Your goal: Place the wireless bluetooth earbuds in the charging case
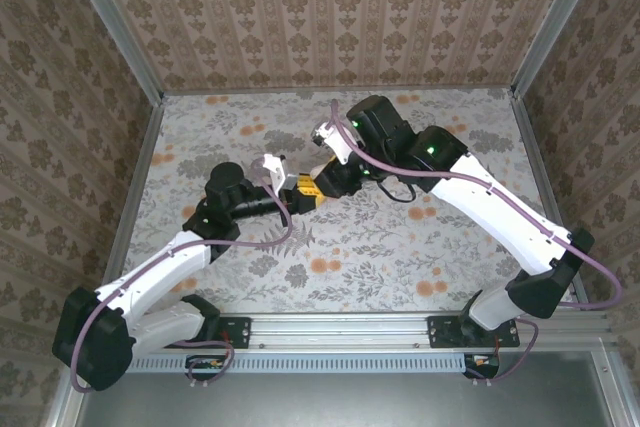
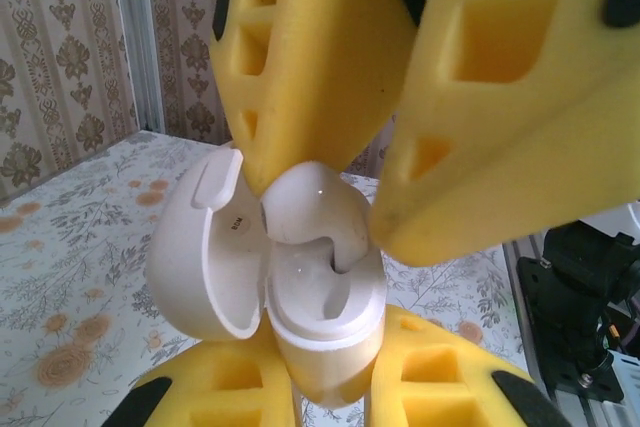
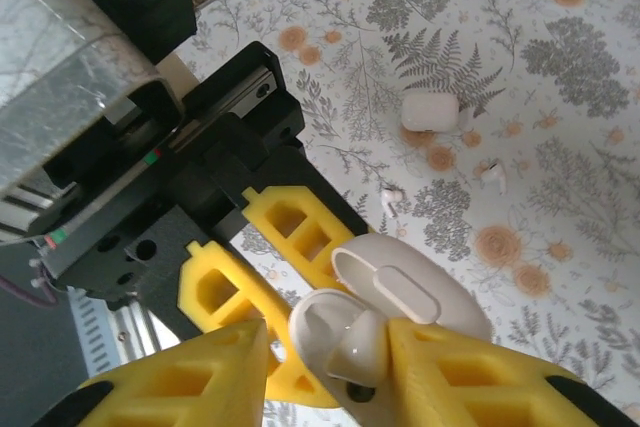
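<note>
- Top external: the left tool point(image 1: 289, 186) and right tool point(image 1: 318, 180) meet tip to tip above the middle of the floral-patterned bench point(image 1: 400, 247). Their load is too small to make out here
- Left wrist: the left tool's yellow fingers point(image 2: 210, 392) are closed on the base of the white glossy plastic charging case point(image 2: 325, 332), held upright with its hinged lid point(image 2: 205, 257) swung open sideways. The right tool's fingers are open around a small white glossy earbud point(image 2: 315, 209), and the earbud sits partly inside the case
- Right wrist: a second white rounded-square case point(image 3: 430, 109) and two tiny white loose earbuds point(image 3: 390, 199) lie on the bench, well apart from the tools
- Status, as judged: one earbud is mid-insertion and already released. Seating it, fitting its partner and closing the lid are left to do
</note>
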`<state>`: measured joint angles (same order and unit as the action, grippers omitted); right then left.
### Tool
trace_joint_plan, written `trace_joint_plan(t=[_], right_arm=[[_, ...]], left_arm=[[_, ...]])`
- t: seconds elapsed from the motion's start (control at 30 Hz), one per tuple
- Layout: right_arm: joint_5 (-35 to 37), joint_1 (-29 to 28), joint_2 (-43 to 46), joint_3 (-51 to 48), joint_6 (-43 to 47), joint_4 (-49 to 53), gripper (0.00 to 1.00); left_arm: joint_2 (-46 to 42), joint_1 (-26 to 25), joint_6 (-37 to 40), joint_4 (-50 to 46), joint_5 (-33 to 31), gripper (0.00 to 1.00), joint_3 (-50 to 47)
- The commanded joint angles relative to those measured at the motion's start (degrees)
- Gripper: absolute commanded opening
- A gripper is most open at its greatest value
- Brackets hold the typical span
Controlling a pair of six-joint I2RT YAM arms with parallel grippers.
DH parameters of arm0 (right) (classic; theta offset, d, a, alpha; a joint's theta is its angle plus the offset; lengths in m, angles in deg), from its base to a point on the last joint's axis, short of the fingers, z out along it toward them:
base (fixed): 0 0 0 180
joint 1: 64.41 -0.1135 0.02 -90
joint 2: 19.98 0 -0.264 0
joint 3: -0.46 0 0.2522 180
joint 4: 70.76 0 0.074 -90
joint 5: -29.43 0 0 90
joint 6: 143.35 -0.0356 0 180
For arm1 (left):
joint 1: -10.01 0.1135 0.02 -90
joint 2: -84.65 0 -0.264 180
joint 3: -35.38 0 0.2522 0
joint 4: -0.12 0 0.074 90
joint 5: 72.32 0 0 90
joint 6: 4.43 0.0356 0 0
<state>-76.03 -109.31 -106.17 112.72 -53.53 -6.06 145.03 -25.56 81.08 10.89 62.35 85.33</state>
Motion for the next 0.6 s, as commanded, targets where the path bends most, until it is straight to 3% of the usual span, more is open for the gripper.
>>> trace_joint_plan(t=[0.0, 0.3, 0.57], right_arm=[[4.72, -0.36, 0.73, -0.66, -5.43, -4.02, 0.4], [11.36, -0.36, 4.0, -0.83, -21.58, -4.57, 0.49], [12.89, -0.7, 4.54, -0.36, -27.1, -2.57, 0.48]], left_arm=[[0.09, -0.73, 1.54, -1.14, 2.11, 0.0, 2.3], [0.85, -0.99, 3.53, -4.78, -2.66, 0.0, 3.2], [1.73, -1.52, 4.0, -5.15, -4.62, 0.0, 3.79]])
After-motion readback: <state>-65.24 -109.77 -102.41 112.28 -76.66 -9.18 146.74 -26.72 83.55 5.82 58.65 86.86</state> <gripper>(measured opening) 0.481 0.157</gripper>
